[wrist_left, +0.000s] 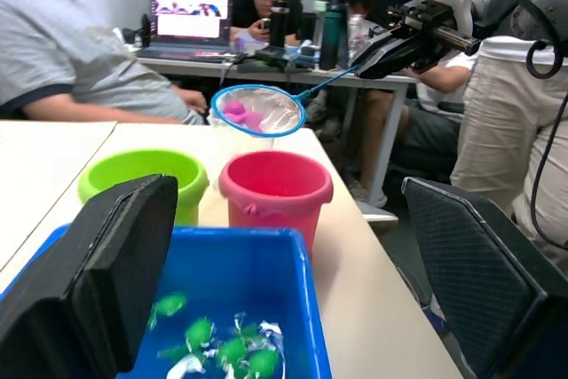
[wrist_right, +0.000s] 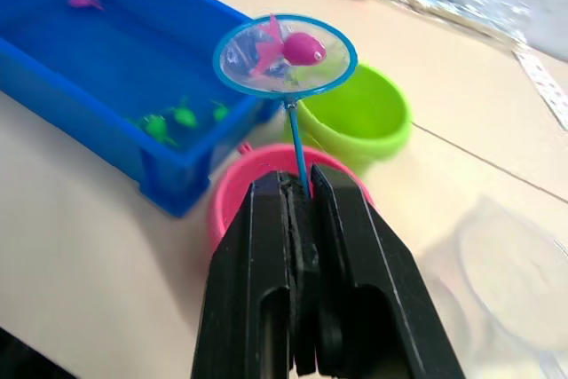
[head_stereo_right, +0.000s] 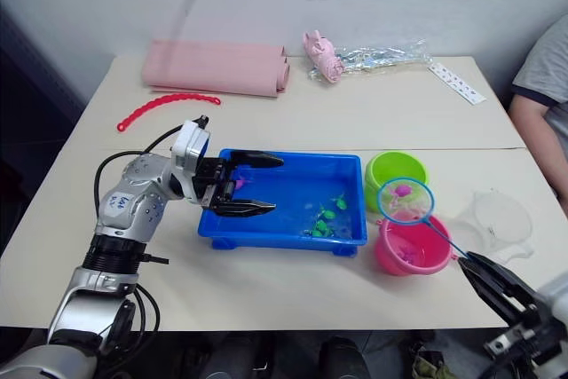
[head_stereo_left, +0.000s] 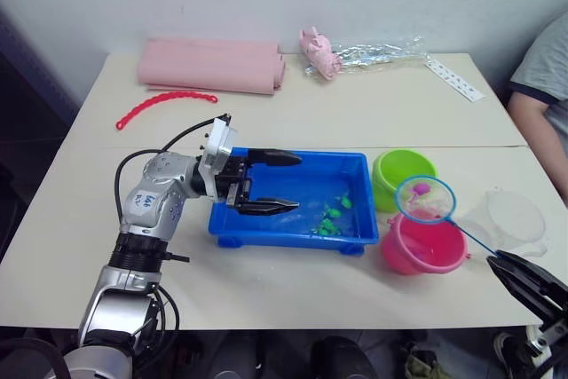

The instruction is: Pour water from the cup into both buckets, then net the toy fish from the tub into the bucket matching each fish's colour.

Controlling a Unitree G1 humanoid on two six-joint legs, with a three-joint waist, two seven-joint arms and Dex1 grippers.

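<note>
Right wrist view gives us the relation that matters: the net [wrist_right: 285, 55], its thin handle clamped between the fingers of our right gripper [wrist_right: 302, 219], carries a magenta fish [wrist_right: 303, 48] in its hoop, which hangs above the far rim of the pink bucket [wrist_right: 232, 185], toward the green bucket [wrist_right: 359, 119] beyond. The handle's long axis runs straight out from the fingers, over the pink bucket's mouth. We judge the coming move is a tip or slight pull-back of the hoop so the fish drops into the pink bucket rather than the green one. Our left gripper [head_stereo_left: 266, 182] hovers over the blue tub [head_stereo_left: 355, 235] at the end away from the pink bucket, fingers spread wide and empty. Green fish [head_stereo_left: 332, 217] cluster in the tub's end nearest the pink bucket.
</note>
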